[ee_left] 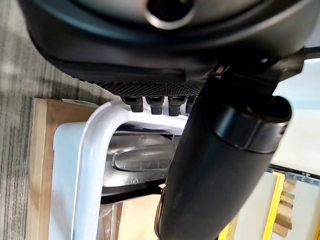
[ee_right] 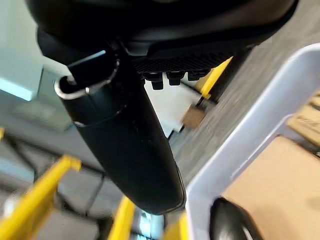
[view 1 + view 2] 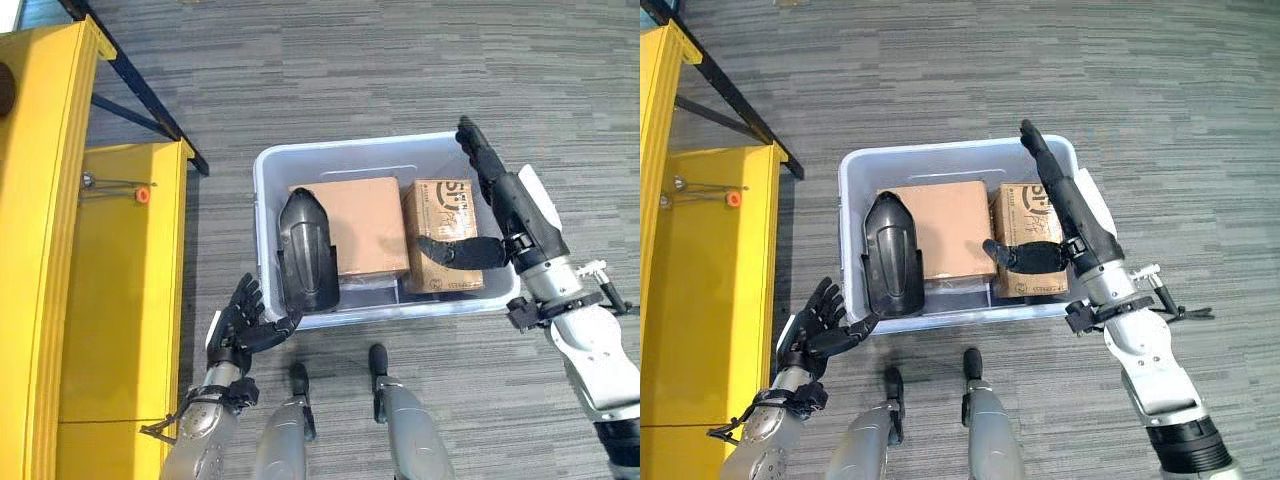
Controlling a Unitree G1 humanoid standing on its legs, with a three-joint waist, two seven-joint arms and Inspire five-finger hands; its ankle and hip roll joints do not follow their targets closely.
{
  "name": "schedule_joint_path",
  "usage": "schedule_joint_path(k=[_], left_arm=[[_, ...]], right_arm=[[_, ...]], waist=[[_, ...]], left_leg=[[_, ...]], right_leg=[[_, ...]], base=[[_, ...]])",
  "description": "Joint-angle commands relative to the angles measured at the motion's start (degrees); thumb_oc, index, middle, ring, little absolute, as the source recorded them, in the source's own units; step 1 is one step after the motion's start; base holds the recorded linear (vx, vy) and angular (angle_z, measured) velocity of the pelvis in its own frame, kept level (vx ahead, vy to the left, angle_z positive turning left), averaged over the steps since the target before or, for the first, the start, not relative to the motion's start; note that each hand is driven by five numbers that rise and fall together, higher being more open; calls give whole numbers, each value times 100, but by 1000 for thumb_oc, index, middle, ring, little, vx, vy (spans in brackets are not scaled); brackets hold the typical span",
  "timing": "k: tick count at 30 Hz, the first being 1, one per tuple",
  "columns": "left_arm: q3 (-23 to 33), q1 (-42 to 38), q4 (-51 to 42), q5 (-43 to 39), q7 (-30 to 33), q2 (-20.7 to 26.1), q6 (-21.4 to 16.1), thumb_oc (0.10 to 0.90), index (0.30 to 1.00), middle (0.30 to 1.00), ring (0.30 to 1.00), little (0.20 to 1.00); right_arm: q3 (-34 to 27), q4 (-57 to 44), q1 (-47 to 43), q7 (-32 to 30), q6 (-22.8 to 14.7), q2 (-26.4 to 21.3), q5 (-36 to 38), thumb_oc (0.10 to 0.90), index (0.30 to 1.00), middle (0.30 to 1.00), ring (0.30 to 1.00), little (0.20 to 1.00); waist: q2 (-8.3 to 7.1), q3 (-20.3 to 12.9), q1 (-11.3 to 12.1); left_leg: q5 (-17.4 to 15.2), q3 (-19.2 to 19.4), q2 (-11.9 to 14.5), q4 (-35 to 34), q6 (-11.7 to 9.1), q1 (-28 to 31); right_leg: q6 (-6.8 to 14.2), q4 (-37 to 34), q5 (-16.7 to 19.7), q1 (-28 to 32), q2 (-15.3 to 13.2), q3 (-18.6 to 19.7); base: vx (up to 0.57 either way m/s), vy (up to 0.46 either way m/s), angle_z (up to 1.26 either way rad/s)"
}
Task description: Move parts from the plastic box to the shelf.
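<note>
The box (image 3: 268, 180) sits raised off the floor, holding a black part (image 3: 307, 252) at its left and two cartons (image 3: 362, 222). Both hands are empty: the left hand (image 3: 240, 325), fingers loosely spread, is near the box's near-left corner; the right hand (image 3: 500, 205), fingers straight, is over the right carton. Close both hands evenly on one part before lifting it toward the yellow shelf (image 3: 120, 280).

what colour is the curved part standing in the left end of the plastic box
Black, a glossy curved part in the pale plastic box, clearest in the left eye view.

head eyes: both look steeply down, sharing the plastic box (image 3: 385, 150) mid-frame (slightly offset) | left wrist: super close along its hand, box rim past it | right wrist: same deal, rim lower right
</note>
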Motion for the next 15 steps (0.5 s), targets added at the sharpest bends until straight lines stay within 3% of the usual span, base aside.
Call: schedule_joint_path(k=[1, 6, 13, 15], left_arm=[[-21, 179, -719, -207, -207, 469, -496, 900, 1000, 1000, 1000, 1000], [-190, 106, -700, -264, -275, 671, -498, 900, 1000, 1000, 1000, 1000], [-378, 37, -677, -349, -357, 832, -464, 900, 1000, 1000, 1000, 1000], [-426, 21, -717, -405, -390, 942, -449, 900, 1000, 1000, 1000, 1000]], right_arm=[[95, -363, -756, -233, -519, -344, -88, 900, 1000, 1000, 1000, 1000], [897, -56, -1940, -178, -414, -1097, -337, 900, 1000, 1000, 1000, 1000], [1949, 285, -3208, -32, -287, -1590, -489, 900, 1000, 1000, 1000, 1000], [2739, 453, -4040, 146, -224, -1787, -588, 900, 1000, 1000, 1000, 1000]], waist=[[28, -516, 142], [57, -511, 301], [112, -532, 473], [123, -549, 590]], left_leg=[[141, -229, 671, -35, -215, -51], [196, -353, 634, -19, -238, -98], [291, -552, 578, -82, -281, -89], [364, -658, 565, -148, -298, -103]], right_leg=[[396, 539, -846, 165, -535, 187], [374, 713, -933, 190, -603, 57], [369, 813, -1020, 324, -696, -189], [365, 821, -1043, 383, -734, -333]], base=[[3, -34, 12], [-6, -24, 21], [-8, -21, 23], [-20, -16, 36]])
